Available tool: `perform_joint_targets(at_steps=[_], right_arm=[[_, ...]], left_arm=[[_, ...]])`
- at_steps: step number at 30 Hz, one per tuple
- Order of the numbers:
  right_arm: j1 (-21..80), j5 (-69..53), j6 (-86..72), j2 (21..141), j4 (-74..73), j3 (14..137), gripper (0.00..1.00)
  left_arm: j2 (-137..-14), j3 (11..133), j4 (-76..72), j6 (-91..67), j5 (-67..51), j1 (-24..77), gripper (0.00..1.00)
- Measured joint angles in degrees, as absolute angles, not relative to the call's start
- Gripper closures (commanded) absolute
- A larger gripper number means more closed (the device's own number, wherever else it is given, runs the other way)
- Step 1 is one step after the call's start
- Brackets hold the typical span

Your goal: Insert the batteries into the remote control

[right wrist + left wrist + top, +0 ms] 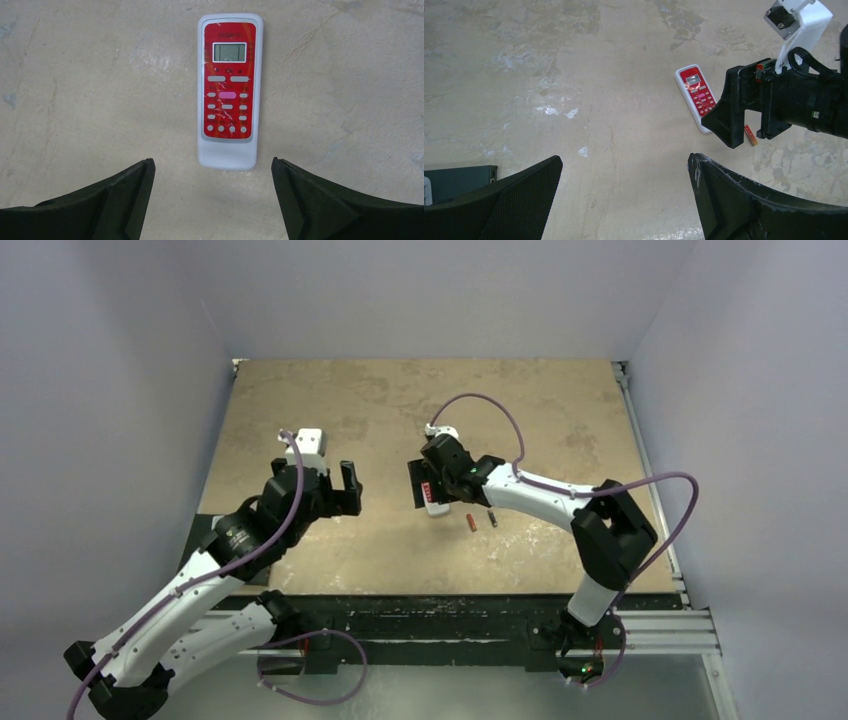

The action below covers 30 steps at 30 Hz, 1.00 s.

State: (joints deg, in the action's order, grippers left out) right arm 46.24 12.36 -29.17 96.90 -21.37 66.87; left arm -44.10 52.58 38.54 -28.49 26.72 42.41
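The remote control [230, 90] lies face up on the tan table, red button panel and small display showing. My right gripper [212, 162] hovers open just short of its white bottom end, holding nothing. From above, the remote control [436, 505] peeks out under the right gripper [425, 490]. Two batteries lie just right of it, a reddish-orange one [470, 522] and a dark one [492, 518]. My left gripper [347, 490] stands open and empty to the left. Its own view [624, 162] shows bare table between the fingers, the remote control [696, 96] and the orange battery [751, 135] beyond.
A dark grey box [459, 177] sits at the left edge of the left wrist view. A metal rail [640, 440] runs along the table's right side, with grey walls on three sides. Purple cables loop over both arms.
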Motion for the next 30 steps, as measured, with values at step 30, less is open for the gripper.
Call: perform_joint_targets(at_steps=[30], right_arm=[[46.2, 13.2, -30.7, 108.6, -21.1, 70.5, 0.24]], left_arm=[[-42.3, 51.8, 38.7, -28.5, 26.7, 42.4, 0.01]])
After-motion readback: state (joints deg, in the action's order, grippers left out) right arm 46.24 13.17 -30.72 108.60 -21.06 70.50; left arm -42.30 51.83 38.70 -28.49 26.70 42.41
